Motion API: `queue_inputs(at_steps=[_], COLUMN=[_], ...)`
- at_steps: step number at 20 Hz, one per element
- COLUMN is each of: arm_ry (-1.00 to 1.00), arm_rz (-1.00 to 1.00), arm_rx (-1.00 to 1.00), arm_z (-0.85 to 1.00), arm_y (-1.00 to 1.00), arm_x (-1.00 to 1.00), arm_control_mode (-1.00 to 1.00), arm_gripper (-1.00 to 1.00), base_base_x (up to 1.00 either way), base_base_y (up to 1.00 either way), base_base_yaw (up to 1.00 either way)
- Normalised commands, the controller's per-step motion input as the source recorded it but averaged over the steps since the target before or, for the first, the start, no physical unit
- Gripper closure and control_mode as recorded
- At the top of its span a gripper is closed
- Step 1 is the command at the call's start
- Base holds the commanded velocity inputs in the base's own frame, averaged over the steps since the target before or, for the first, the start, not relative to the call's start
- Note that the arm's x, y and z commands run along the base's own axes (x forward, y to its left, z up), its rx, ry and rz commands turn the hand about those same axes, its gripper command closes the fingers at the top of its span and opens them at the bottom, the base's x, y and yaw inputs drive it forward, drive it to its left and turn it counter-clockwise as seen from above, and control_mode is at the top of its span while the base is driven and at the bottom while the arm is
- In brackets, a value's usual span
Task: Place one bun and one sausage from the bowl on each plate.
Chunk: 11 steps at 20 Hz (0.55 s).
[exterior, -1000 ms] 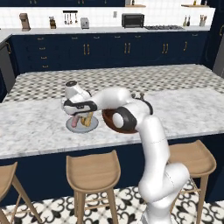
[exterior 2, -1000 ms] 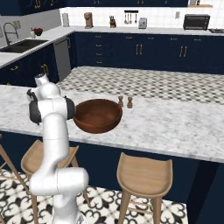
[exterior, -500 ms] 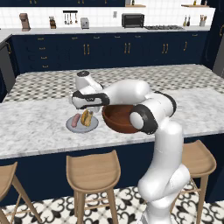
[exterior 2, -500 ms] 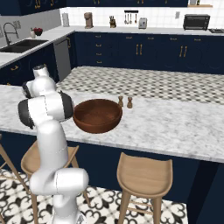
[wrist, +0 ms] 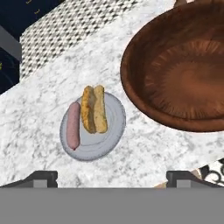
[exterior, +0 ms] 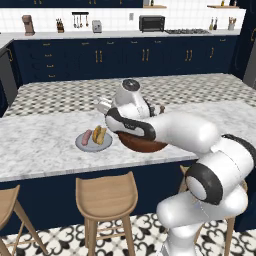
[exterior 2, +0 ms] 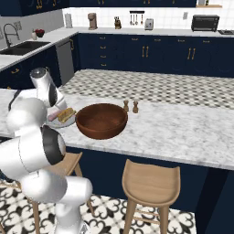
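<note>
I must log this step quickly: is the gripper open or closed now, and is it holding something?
Gripper: open, holding nothing, above the grey plate with bun and sausage.

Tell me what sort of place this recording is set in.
A rendered home kitchen, it seems: navy cabinets along the back wall, a toaster oven on the far counter, a sink, and a marble island with wooden stools.

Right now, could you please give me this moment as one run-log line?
gripper: open, holding nothing, above counter | grey plate: one bun, one sausage | bowl: visible interior empty
</note>
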Motion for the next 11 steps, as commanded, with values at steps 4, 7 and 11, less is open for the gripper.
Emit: queue_inputs(at_steps=[4, 7, 11], arm_ry=[-0.54, -0.55, -0.59], arm_rz=[0.00, 0.00, 0.00], arm_rx=[0.14, 0.05, 0.07], arm_z=[1.00, 1.00, 0.82], arm_y=[-0.39, -0.08, -0.04], arm_x=[-1.00, -1.00, -1.00], arm_control_mode=[-1.00, -1.00, -1.00], arm_gripper=[-1.00, -1.00, -1.00], base_base_x=[0.00, 0.00, 0.00], base_base_y=[0.00, 0.00, 0.00], base_base_yaw=[0.00, 0.00, 0.00])
